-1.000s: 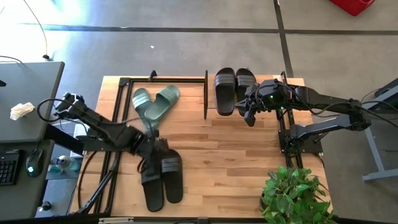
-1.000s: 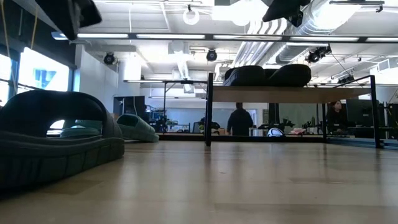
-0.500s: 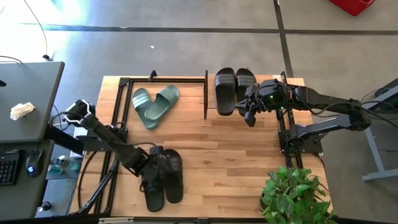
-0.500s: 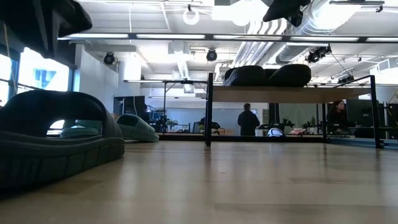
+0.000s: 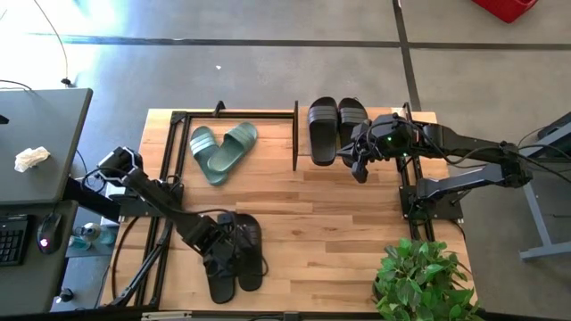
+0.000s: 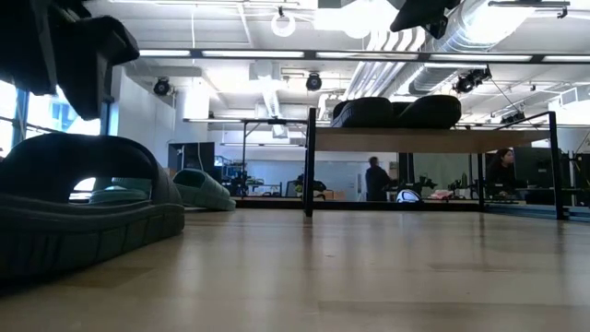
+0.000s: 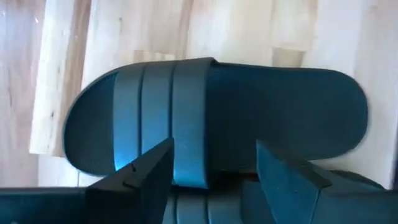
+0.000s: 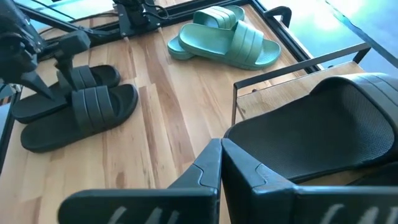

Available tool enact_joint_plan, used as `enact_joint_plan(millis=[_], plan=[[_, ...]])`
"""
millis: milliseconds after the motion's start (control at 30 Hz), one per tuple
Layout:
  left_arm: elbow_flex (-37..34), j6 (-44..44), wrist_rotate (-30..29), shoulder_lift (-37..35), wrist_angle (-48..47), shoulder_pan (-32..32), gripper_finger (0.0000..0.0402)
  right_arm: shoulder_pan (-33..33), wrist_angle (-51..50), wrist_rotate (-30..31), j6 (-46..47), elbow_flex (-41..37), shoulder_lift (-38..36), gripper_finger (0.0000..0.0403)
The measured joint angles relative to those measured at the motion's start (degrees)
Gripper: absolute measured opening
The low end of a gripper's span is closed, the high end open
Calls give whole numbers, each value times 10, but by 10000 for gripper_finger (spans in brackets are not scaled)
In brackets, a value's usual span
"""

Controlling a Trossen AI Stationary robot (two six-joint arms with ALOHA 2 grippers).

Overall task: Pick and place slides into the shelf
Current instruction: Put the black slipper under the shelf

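Note:
A black pair of slides (image 5: 236, 263) lies side by side, soles down, near the table's front left. My left gripper (image 5: 220, 251) hangs open just above the pair, its fingers (image 7: 149, 180) over the straps (image 7: 161, 118), and the low view shows a gap between it and the slide (image 6: 83, 198). A sage-green pair (image 5: 223, 150) lies at the far left. Another black pair (image 5: 336, 129) rests on the shelf's top board (image 6: 433, 140). My right gripper (image 5: 359, 169) hovers shut at the shelf's near side, empty.
An open black metal frame (image 5: 178, 120) surrounds the green pair at the far left. A potted plant (image 5: 424, 281) stands at the near right corner. The table's middle is bare wood (image 5: 312, 214). People (image 6: 376, 180) move in the room behind.
My left gripper has moved toward the table's near edge and come down over the black pair at the front left. The slides have stayed where they were.

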Motion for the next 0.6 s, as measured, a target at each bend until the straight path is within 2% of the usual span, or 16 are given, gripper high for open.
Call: enact_joint_plan(millis=[133,333,600], plan=[[0,1,-16,25,-4,0,222,0,0,0,-6,-1,0,0],[1,-4,-48,70,-31,-1,207,0,-2,1,-6,-2,0,0],[0,-61,-139,90,-64,0,146,0,-2,1,-6,-2,0,0]])
